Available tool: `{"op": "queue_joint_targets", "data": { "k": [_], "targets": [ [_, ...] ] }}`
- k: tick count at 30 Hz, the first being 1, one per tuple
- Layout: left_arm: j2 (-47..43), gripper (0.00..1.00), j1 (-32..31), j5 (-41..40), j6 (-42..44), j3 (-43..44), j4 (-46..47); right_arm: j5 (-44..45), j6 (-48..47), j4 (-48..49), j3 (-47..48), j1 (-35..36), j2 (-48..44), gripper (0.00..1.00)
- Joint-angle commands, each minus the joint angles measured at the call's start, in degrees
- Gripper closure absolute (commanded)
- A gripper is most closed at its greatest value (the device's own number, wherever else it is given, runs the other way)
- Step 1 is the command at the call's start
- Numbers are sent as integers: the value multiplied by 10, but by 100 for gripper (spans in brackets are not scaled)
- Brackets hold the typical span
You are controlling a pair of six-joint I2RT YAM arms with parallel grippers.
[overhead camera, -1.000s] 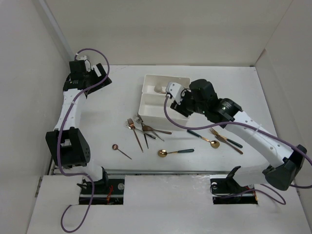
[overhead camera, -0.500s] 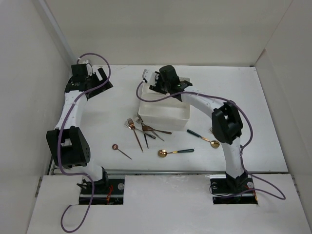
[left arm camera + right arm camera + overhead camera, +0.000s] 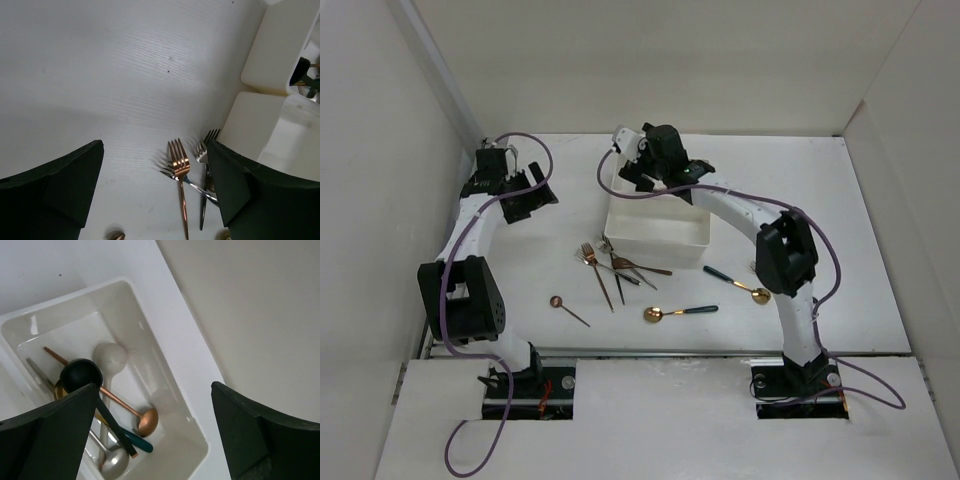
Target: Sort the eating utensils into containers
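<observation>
Forks (image 3: 179, 160) on table (image 3: 100, 75): likely light, stiff, slippery metal; pinch mid-handle across narrow width. Left gripper (image 3: 155, 150) apart, empty. Right gripper (image 3: 154, 387) apart, empty, over tray (image 3: 167, 365).

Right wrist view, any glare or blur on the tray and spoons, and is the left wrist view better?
Right wrist view: small glints on the white plastic tray's wall, black round-bowled spoon crisp, no blur. Left wrist view: copper fork sharp, soft shadow band across the white table, no glare.
</observation>
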Motion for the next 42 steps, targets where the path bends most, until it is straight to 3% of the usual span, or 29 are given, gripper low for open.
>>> {"op": "queue_joint_targets", "data": {
  "k": [1,5,9,13,15,19,22,30,33,37,42],
  "targets": [
    [-3,19,4,10,-2,-7,-15,40,46,33,0,23,-84,0],
    [2,19,4,10,11,-7,-29,42,107,18,-111,59,-198,0],
    [-9,19,4,-17,24,-13,-44,-33,203,3,-241,99,-301,0],
    [-39,23,4,-24,80,-13,-75,-18,383,41,-351,105,-387,0],
    [-47,23,-21,-70,134,9,-121,-26,399,53,-406,105,-409,0],
    [-75,24,-74,-124,200,16,-168,-76,356,-4,-458,111,-433,0],
    [-86,23,-74,-106,192,16,-181,-159,244,-94,-471,117,-425,0],
    [-142,22,-30,-99,184,5,-200,-49,121,-286,-510,125,-429,1],
    [-171,22,-18,-69,176,-6,-194,-30,109,-297,-534,125,-434,3],
    [-179,22,-8,-50,171,-12,-189,-69,104,-289,-553,130,-434,6],
    [-173,22,8,-50,171,-6,-189,-74,116,-258,-569,159,-384,11]
  ]
}}
